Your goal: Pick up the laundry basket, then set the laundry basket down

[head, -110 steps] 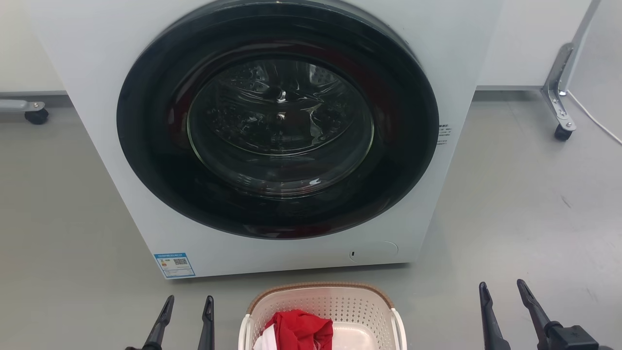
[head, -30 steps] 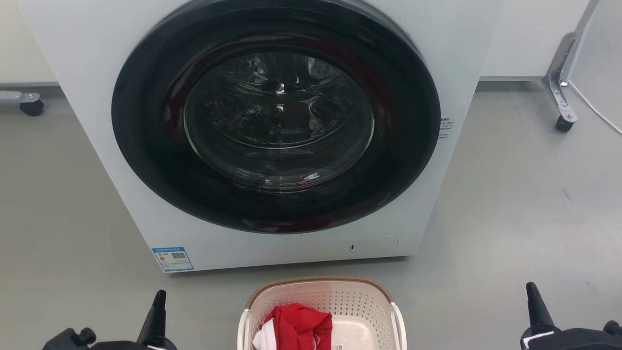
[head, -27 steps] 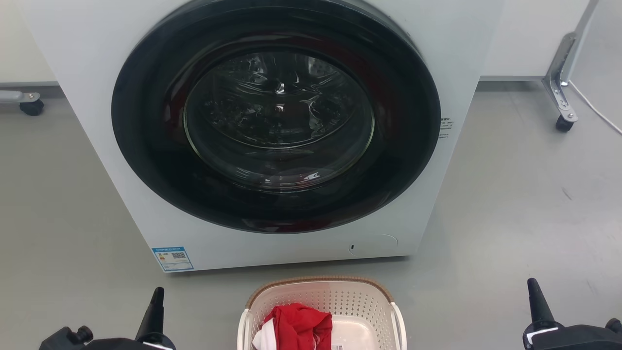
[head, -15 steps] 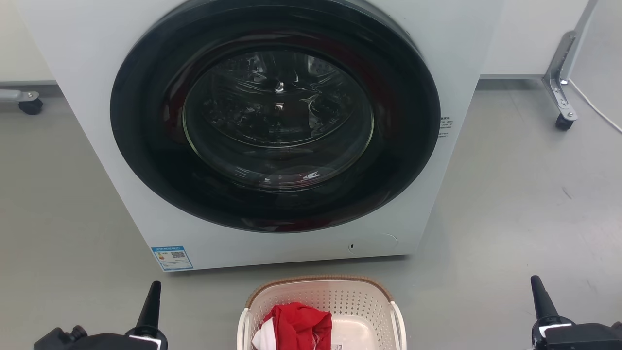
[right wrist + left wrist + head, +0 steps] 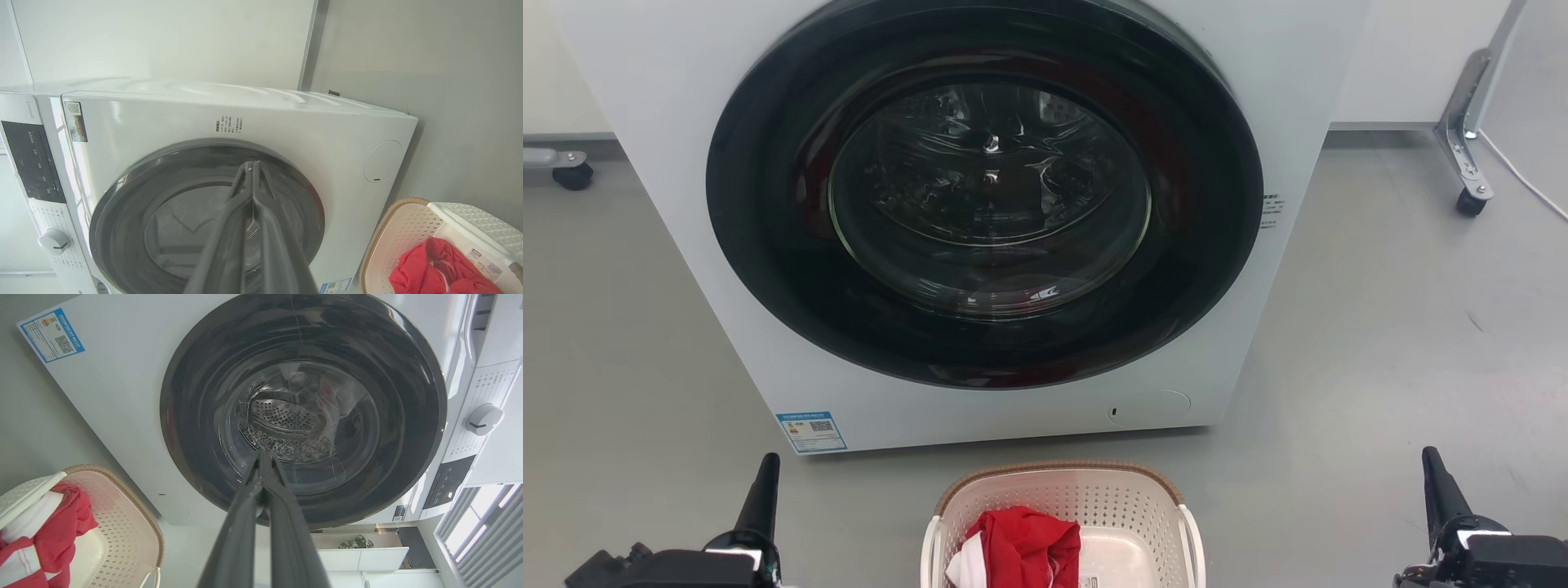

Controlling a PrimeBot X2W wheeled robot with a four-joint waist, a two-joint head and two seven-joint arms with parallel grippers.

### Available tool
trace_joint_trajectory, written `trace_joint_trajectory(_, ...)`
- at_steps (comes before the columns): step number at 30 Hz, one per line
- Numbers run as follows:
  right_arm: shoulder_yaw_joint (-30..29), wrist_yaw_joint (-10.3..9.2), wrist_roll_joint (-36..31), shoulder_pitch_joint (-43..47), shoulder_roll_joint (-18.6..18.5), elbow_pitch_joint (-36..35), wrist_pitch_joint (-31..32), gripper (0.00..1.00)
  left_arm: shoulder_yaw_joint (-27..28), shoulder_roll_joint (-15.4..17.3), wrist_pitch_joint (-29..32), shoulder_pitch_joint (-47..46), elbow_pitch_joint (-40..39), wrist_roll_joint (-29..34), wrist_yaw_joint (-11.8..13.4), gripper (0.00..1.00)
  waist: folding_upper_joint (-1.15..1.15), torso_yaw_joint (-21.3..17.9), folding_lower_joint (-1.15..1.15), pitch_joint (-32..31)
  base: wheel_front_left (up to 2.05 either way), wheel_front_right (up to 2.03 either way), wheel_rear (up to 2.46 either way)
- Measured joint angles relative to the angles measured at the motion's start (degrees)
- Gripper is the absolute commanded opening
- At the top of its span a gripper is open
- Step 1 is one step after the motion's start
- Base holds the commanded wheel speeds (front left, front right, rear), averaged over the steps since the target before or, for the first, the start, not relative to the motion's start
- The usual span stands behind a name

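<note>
Head view: found laundry basket [image 5: 1111, 506] on floor [image 5: 1380, 327] before washing machine [image 5: 645, 82], red cloth [image 5: 1025, 543] inside; left gripper [image 5: 760, 490], right gripper [image 5: 1437, 482] well apart either side.
Left wrist view: saw fingers [image 5: 241, 526] pressed together.
Right wrist view: saw fingers [image 5: 229, 237] likewise pressed together.

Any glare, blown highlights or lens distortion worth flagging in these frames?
Head view: bright reflections streak the door glass; the laundry basket is sharp and evenly lit. Left wrist view: window blown out at lower right, washer front evenly lit. Right wrist view: the wide-angle lens bows the washer top, which carries a soft sheen.
</note>
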Motion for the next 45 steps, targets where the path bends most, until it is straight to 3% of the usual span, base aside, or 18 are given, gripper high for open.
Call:
trace_joint_trajectory(8,-1.62,1.05,6.31,-0.87,0.63,0.68,1.66,0.0,1.7,-0.64,1.46,-1.14,0.78,-5.31,-1.16,0.0,0.0,-0.03,0.0,0.12,0.0,0.0,0.0)
trace_joint_trajectory(45,-1.67,1.36,6.41,-1.31,0.69,0.69,1.66,0.0,1.72,-0.79,1.47,-1.39,0.87,-6.09,-1.36,0.0,0.0,-0.03,0.0,0.12,0.0,0.0,0.0)
